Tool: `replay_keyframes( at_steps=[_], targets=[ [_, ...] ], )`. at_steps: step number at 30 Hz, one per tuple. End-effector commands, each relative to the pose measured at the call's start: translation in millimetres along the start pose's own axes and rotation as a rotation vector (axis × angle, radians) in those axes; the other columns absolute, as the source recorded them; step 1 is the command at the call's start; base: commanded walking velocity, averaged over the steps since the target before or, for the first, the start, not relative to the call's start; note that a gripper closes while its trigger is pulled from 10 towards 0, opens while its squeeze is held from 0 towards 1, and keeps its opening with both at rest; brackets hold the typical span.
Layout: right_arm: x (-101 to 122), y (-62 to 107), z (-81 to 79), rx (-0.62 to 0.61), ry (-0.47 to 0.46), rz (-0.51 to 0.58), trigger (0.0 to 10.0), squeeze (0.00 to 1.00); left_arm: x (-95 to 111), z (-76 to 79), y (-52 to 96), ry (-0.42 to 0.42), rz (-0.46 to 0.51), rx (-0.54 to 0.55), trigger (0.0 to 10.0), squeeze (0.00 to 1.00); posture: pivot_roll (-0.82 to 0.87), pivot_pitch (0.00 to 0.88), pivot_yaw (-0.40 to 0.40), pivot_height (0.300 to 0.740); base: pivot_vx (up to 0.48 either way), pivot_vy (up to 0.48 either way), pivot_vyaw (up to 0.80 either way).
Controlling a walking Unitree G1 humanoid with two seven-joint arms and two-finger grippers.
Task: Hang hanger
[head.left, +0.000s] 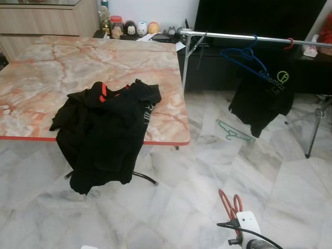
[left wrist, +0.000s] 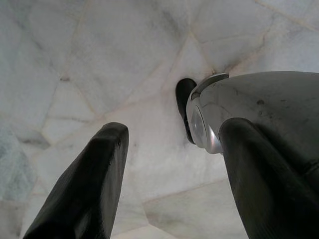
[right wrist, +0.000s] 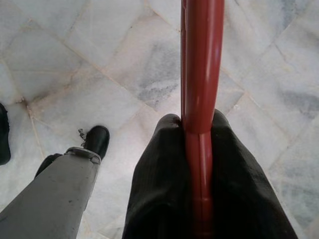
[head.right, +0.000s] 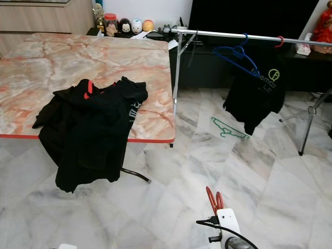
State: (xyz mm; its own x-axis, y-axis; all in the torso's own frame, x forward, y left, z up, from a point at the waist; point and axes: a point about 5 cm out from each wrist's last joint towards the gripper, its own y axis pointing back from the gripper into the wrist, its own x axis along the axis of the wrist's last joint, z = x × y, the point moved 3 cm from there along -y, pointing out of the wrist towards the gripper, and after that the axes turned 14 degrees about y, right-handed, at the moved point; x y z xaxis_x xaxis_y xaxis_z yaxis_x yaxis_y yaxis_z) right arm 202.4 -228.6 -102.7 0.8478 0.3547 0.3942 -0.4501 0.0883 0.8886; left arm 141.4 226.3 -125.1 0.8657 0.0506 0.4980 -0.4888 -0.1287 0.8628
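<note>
Red plastic hanger [right wrist: 200, 99]: clamped in right hand [right wrist: 199, 149], lower right of frame. Silver clothes rail [head.left: 249, 37], upper right: unreached. Left hand [left wrist: 169, 169]: open, empty.

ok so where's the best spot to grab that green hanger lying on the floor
Grip the green hanger on its long straight bottom bar, coming straight down from above. It lies flat on the marble floor beneath the rail, so only a top-down pinch across that thin bar fits. The left gripper is open and free.

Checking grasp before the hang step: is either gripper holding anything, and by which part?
The right gripper pinches a red hanger on a straight bar; which part, cannot be told. The left gripper is open and holds nothing.
</note>
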Motion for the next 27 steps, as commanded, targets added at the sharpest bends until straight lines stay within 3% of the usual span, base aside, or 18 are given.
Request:
replay_keyframes(
  at_steps=[1, 27],
  targets=[
    [-2.0, 0.2, 0.6, -0.003, -0.016, 0.000, 10.0, 0.00, -5.9, 5.3, 0.1, -0.001, -0.030, -0.009, 10.0, 0.00, 0.07, 0.000, -0.108, 0.740, 0.000, -0.251, 0.00],
    [7.1, -1.3, -8.6, -0.011, -0.061, 0.025, 10.0, 0.00, 3.9, 1.8, -1.9, -0.009, -0.020, -0.001, 10.0, 0.00, 0.08, 0.000, -0.084, 0.740, 0.000, -0.276, 0.00]
  ],
)
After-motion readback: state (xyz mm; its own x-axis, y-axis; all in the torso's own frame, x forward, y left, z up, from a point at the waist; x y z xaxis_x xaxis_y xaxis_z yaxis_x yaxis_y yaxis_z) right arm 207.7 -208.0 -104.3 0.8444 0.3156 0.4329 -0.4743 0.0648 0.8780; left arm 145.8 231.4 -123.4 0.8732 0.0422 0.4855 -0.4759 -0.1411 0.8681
